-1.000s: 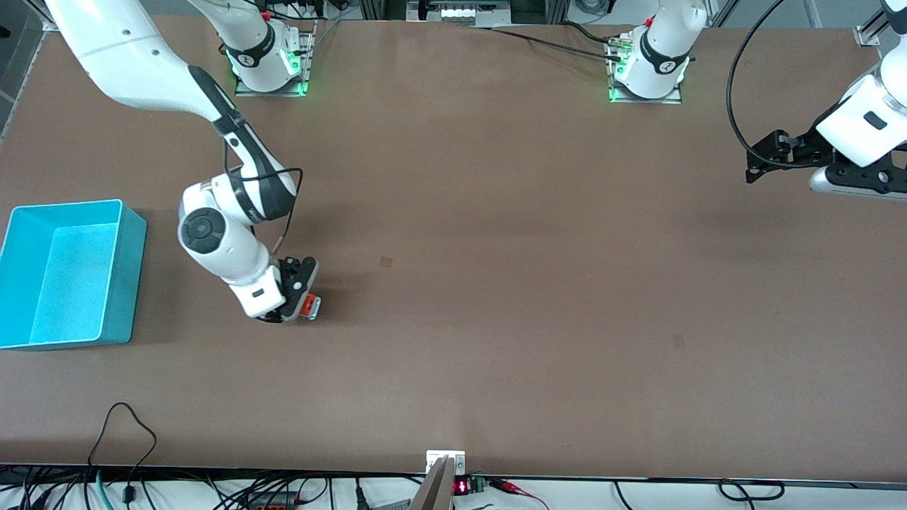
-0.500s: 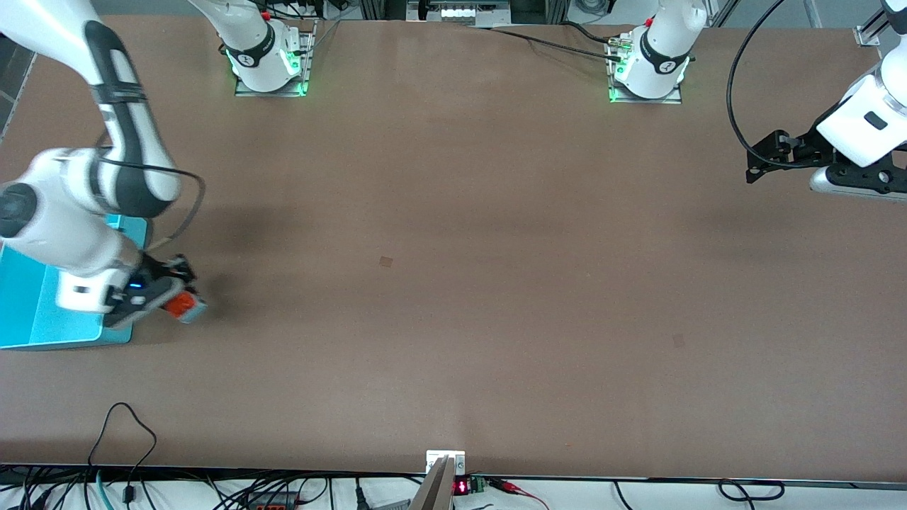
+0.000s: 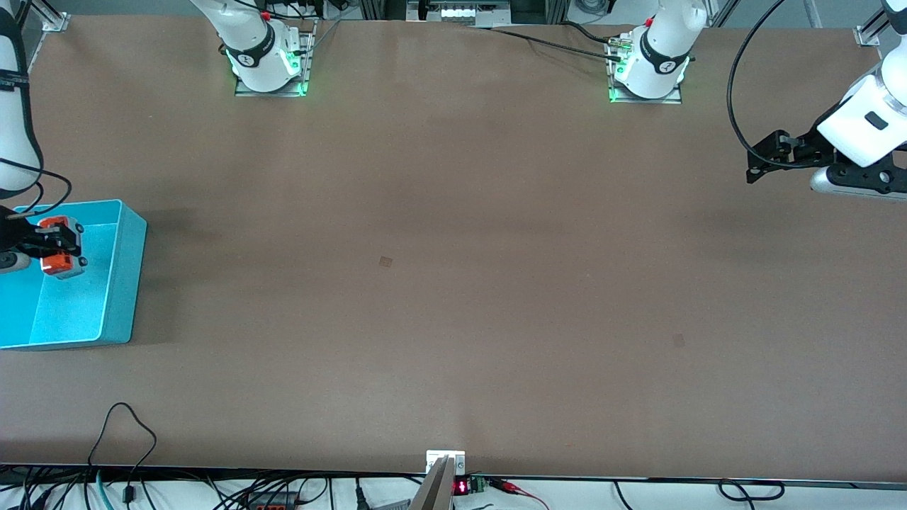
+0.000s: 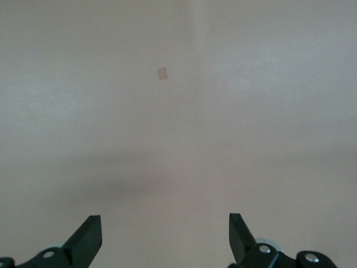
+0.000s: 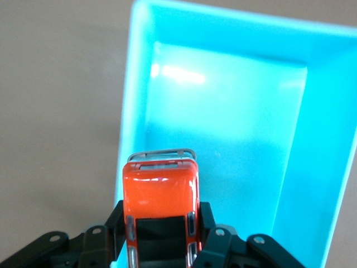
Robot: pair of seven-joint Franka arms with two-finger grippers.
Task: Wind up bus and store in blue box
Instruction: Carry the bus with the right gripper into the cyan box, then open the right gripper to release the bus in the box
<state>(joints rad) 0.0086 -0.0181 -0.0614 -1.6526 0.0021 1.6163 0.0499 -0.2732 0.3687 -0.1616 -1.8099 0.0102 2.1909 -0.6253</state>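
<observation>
Orange plastic with a black roof panel, that's the bus [image 5: 160, 215], and it sits pinched in the right gripper [image 3: 51, 244], hanging over the box [image 3: 124, 283]. From the wrist view its pale front end points into the turquoise inside, roughly above the box's wall, so it isn't down in there yet. The box itself sits at the table's edge on the right arm's end, about midway between the robots' edge and the camera's edge.

The fingers [image 5: 215, 237] clamp the bus across its two long sides, which looks like the sensible place to hold it: flat, parallel, hard faces. My guess is it's light, stiff and a bit glossy, so it could slip or twist if squeezed at the rounded front or the roof. The wheels are visible, but I can't say whether the spring is wound.

If the next thing is letting go, I'd want it lower and closer to the middle of the box floor first. A wound toy could roll on landing, and the walls are low. Dropped from height it might bounce off the rim.

The left gripper [image 3: 762, 159] waits over the table's edge at the left arm's end, claw spread wide and holding nothing, bare tabletop [image 4: 178, 111] under it.
</observation>
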